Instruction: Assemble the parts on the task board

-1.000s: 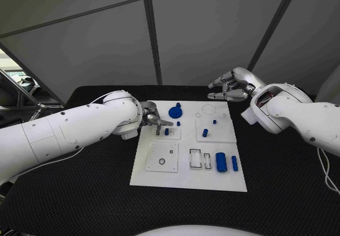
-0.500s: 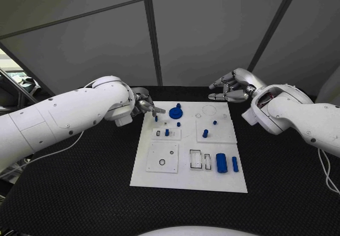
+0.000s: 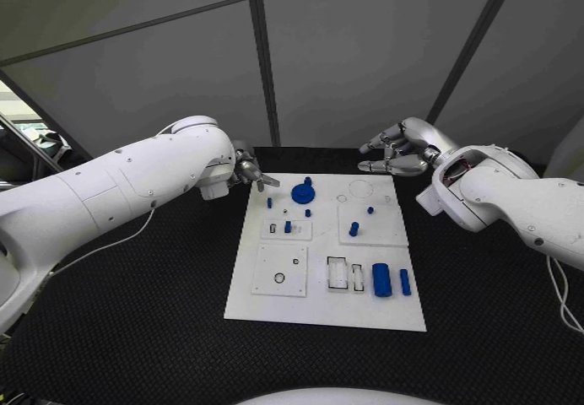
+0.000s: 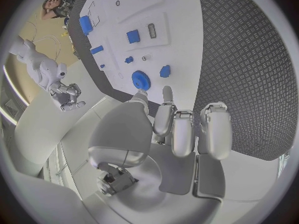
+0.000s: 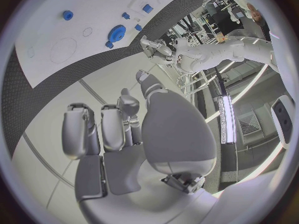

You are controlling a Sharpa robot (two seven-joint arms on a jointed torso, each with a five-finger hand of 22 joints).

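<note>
Black textured bench point(image 3: 146, 287), diamond-pattern mat surface, carrying one flat white rectangular task board point(image 3: 319, 312) at its middle, between the two hands and nearer the robot than both.

Left silver hand point(image 3: 250, 174): hangs over the bench just off the board's far left corner; fingers point(image 4: 182, 132) loosely curled, a little apart, holding nothing. Just beyond the fingertips, on the board: a small upright blue peg point(image 3: 269, 202) and a round blue toothed gear point(image 3: 300, 194) with a raised knob, both apart from the hand.

Right silver hand point(image 3: 398, 152): raised beyond the board's far right corner, well apart from every part; fingers point(image 5: 115, 127) curled inward on nothing.

Board contents, running from the hands toward the robot:
- faint circular outline point(image 3: 361, 187), far right area
- small blue stud point(image 3: 307, 213) beside the gear
- raised white square tile point(image 3: 287, 229) bearing a short blue peg point(image 3: 287, 226)
- blue upright cylinder point(image 3: 353, 228) on the right-hand tile
- larger square white tile point(image 3: 280, 270) with a small dark ring point(image 3: 278, 278)
- two clear rectangular slots point(image 3: 343, 274)
- thick blue cylinder point(image 3: 381, 279) lying flat, with a slimmer blue bar point(image 3: 402, 282) just beside it

Nothing lies between either hand and the parts
</note>
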